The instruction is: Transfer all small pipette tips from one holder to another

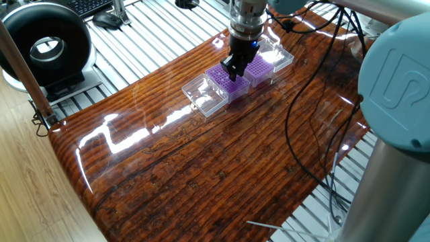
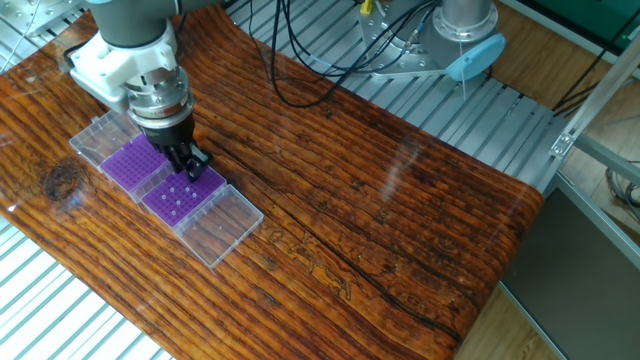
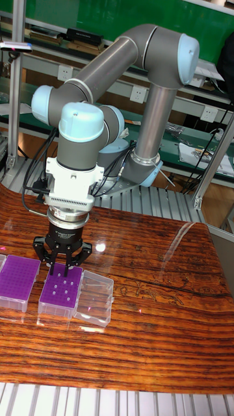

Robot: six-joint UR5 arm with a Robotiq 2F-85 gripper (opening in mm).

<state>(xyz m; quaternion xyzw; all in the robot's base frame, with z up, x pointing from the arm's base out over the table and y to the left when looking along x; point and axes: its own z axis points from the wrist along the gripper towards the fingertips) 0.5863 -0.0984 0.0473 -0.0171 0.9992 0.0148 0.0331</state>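
Two purple racks lie side by side on the wooden table, each with a clear lid folded open beside it. Several small pipette tips [image 2: 178,197] [image 3: 57,286] show as pale dots in the right rack [image 2: 205,187] [image 3: 45,300] [image 1: 218,78]. No tips show in the other rack [image 2: 128,162] [image 3: 18,281] [image 1: 261,66]. My gripper [image 2: 190,165] [image 3: 64,265] [image 1: 232,72] points straight down, just above the far edge of the rack with the tips. Its fingers look spread in the tall view, and I see nothing between them.
Clear lids [image 2: 217,230] [image 2: 98,136] flank the racks. Black cables [image 1: 306,101] trail over the table's far side. A black round device [image 1: 44,46] and a keyboard [image 1: 91,6] sit on the slatted metal bench. The arm's base [image 2: 465,25] stands behind the table.
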